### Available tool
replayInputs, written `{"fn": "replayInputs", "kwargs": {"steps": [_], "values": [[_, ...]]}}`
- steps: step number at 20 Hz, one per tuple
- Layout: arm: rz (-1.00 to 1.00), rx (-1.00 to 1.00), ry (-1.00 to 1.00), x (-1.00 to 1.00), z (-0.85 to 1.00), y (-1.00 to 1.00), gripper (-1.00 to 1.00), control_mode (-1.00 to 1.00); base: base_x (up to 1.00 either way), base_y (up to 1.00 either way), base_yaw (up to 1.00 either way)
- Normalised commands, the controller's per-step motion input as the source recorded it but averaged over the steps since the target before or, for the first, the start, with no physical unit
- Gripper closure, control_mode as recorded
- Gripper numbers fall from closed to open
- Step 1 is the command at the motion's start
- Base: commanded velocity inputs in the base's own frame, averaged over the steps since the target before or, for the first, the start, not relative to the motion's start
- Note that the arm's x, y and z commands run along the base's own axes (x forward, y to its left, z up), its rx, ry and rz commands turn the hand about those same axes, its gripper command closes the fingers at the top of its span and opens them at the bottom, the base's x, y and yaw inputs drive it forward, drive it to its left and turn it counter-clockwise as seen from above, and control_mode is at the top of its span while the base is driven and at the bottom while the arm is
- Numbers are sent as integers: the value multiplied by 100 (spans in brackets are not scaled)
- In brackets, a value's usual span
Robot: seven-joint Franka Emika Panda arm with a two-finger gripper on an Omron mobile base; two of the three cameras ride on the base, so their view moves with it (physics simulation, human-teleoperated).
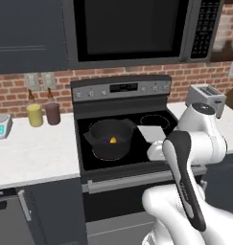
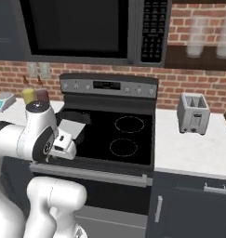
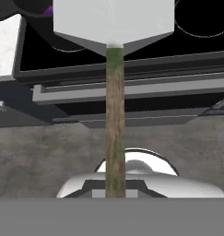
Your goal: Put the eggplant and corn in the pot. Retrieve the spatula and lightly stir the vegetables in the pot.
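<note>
- Nearest us in the left base view was the white arm; past it the pot (image 1: 110,139) sat on the front-left burner of the stove (image 1: 89,162). Inside it we saw the eggplant (image 1: 105,141) as a purple spot and the corn (image 1: 113,140) as a yellow one, just beside each other. We judged both vegetables placed and the spatula step in hand. The spatula (image 1: 150,133) had its pale blade over the cooktop right of the pot.
- From the right base view, the hand (image 2: 63,139) sat at the stove's front left with the blade sticking out over the glass; the arm hid the pot.
- Through the hand view, the wooden handle ran up from between the fingertips to the grey blade (image 3: 114,20), so we took the hand as clamped on the spatula. The pot's rim showed at top left.
- Next, we judged, the blade had to swing over the pot, dip in and stir gently.
- We could read no writing; the panel markings were too small.
</note>
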Motion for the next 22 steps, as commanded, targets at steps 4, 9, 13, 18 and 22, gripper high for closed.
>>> {"fn": "replayInputs", "kwargs": {"steps": [4, 9, 13, 18, 22], "values": [[0, 0, 0, 0, 0, 0, 100, 100, 16, 52, -18], [0, 0, 0, 0, 0, 0, 100, 100, 48, 19, -6], [0, 0, 0, 0, 0, 0, 100, 100, 64, 0, 0], [0, 0, 0, 0, 0, 0, 100, 100, 67, 10, 1], [0, 0, 0, 0, 0, 0, 100, 100, 22, 15, 4]]}}
